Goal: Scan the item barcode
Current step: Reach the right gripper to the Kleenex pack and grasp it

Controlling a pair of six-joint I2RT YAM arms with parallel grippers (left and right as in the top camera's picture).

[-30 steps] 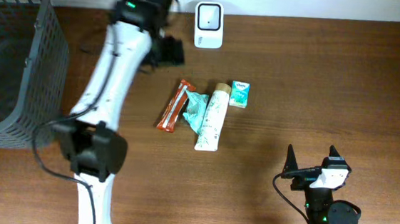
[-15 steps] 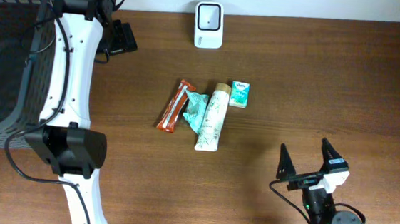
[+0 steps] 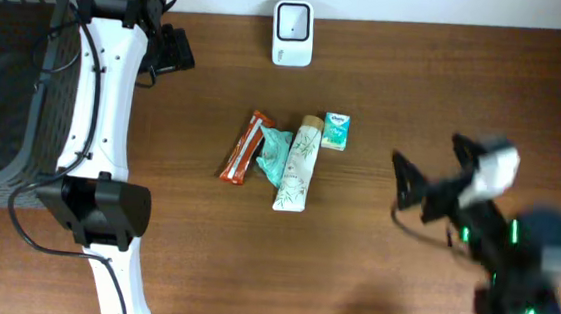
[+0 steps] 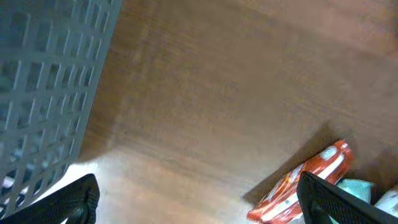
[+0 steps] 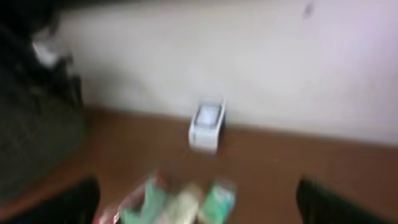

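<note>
Heaped mid-frame on the worktop [image 3: 447, 80], likely for a short carry to the scanner [image 3: 293, 22] at top centre: snack bar [image 3: 242, 147], packet [image 3: 274, 153], tube [image 3: 299, 164], small box [image 3: 336, 130]. Upper left, left claw [image 3: 173, 51] wide, empty; right of centre, right claw [image 3: 435, 171] likewise.

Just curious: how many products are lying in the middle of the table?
4: red packet, teal pouch, cream tube, green box, left to right. More may hide underneath.

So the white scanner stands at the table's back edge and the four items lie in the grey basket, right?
Not quite: the white scanner does stand there, but the four items lie on the table, outside the grey basket. The overhead view shows it.
</note>
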